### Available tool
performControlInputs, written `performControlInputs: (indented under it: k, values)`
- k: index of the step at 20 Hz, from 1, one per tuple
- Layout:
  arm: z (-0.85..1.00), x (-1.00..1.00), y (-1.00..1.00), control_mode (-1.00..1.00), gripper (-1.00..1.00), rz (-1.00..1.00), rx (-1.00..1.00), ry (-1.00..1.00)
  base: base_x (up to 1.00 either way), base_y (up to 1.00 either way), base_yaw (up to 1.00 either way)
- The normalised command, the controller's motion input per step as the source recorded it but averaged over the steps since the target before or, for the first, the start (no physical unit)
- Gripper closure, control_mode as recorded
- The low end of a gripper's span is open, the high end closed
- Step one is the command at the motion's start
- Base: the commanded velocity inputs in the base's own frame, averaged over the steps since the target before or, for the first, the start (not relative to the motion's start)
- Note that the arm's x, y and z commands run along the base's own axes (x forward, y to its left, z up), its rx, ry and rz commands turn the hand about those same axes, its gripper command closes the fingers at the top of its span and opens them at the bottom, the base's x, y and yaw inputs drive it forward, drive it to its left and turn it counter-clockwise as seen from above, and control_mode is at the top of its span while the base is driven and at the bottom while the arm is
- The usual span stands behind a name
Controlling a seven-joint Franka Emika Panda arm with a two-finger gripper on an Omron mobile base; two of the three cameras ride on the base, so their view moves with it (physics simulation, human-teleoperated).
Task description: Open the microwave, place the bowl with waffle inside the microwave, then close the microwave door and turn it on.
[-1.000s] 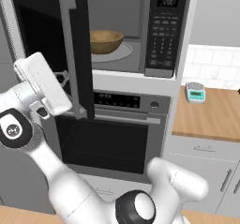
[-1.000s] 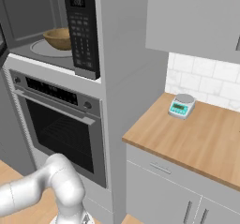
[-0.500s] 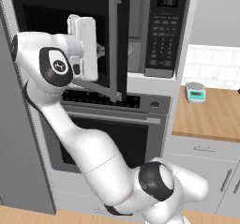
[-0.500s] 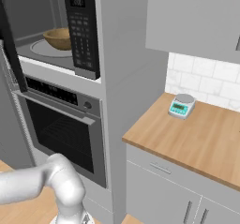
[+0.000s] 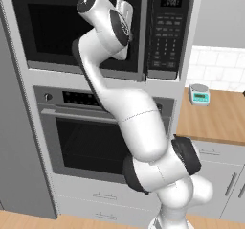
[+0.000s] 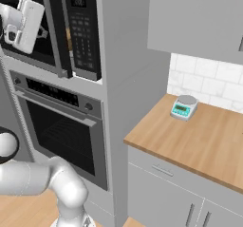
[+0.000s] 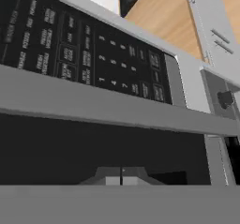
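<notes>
The black microwave [image 5: 95, 27] fills the upper cabinet above the oven. The microwave door [image 5: 52, 27] is swung in against the front, a sliver ajar. Its slim handle [image 5: 144, 31] stands beside the keypad [image 5: 165, 36]. My gripper [image 5: 125, 12] is shut on nothing, with its tips on the dark door glass just left of the handle [image 6: 53, 31]. The gripper [image 6: 42, 31] reaches in from the left in the right base view. In the hand view the gripper [image 7: 122, 181] rests below the grey handle bar [image 7: 117, 108]. The bowl with waffle is mostly hidden behind the door.
A steel oven [image 5: 100, 142] with a bar handle sits under the microwave. To the right runs a wooden counter [image 6: 199, 140] with a small teal scale [image 6: 182, 107] at the tiled wall. My arm rises in front of the oven [image 6: 61, 126].
The door has swung from wide open to against the microwave front, pushed by my hand moving right. The bowl, seen inside before, is now mostly covered.
</notes>
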Motion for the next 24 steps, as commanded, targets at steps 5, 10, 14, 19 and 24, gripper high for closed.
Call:
performControlInputs:
  k: [5, 10, 14, 19, 24]
  values:
    - [-0.46, 1.00, -0.59, -1.00, 1.00, 0.22, 0.12, 0.00, 0.00, 0.00, 0.00]
    - [-0.74, 1.00, -0.29, -1.00, 1.00, 0.24, 0.02, 0.00, 0.00, 0.00, 0.00]
    - [-1.00, 1.00, 0.00, -1.00, 1.00, 0.24, -0.02, 0.00, 0.00, 0.00, 0.00]
    - [-0.87, 0.71, 0.65, -1.00, 1.00, 0.13, -0.19, 0.04, 0.00, 0.00, 0.00]
    - [-0.43, -0.09, 1.00, -1.00, 1.00, 0.08, -0.26, 0.02, 0.00, 0.00, 0.00]
